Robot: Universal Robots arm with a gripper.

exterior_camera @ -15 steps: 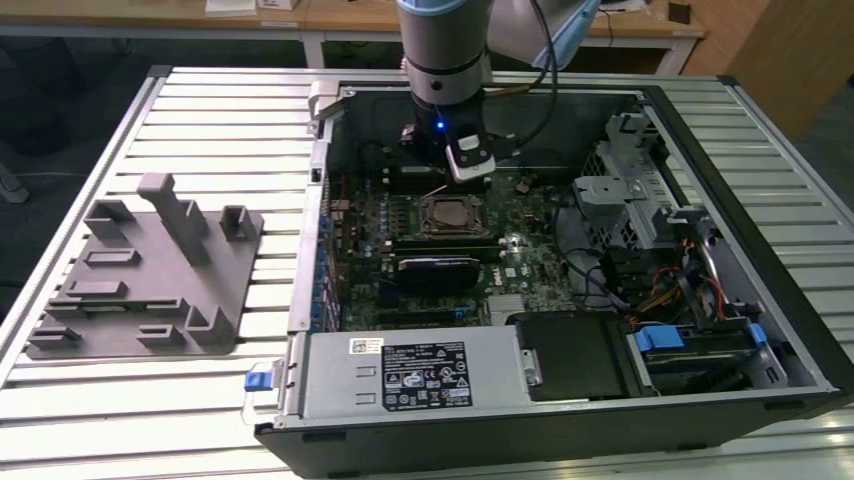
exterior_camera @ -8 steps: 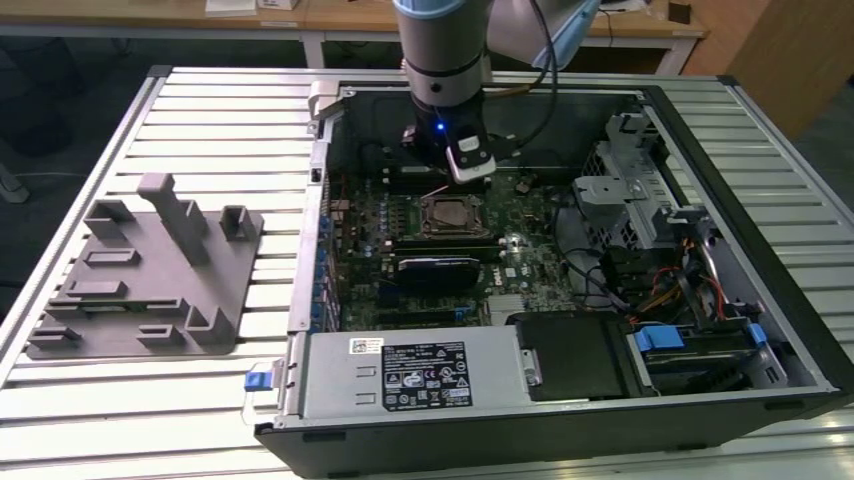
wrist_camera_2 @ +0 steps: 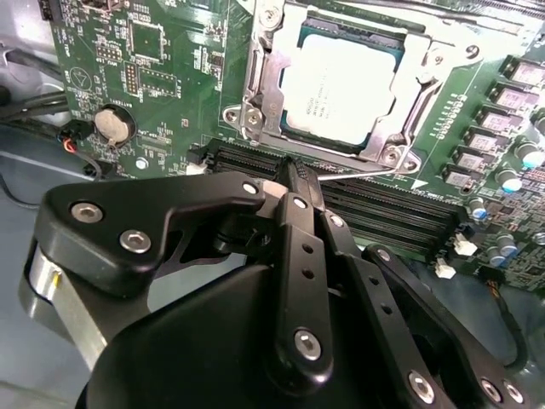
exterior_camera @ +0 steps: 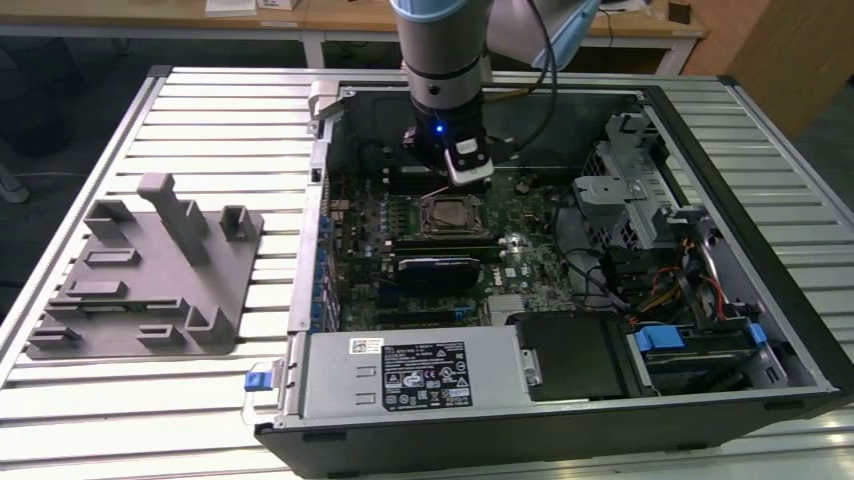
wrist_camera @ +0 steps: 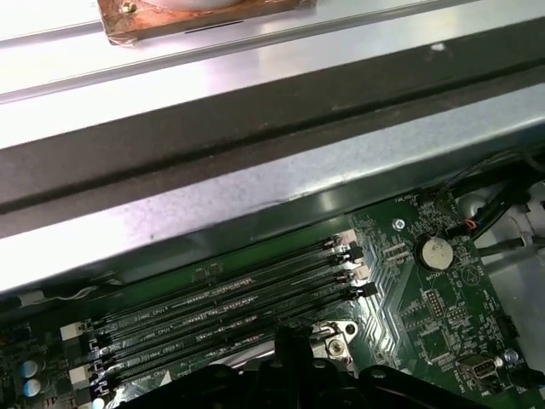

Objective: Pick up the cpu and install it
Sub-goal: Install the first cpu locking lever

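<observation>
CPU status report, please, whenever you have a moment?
Hand shut, empty, just above the memory slots. CPU seated in its socket. Nothing blocking.

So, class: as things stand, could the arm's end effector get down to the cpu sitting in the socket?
Probably yes. The cpu lies face up in the open socket frame, with nothing over it, and the end effector hangs just beside it, above the memory slots.
</observation>
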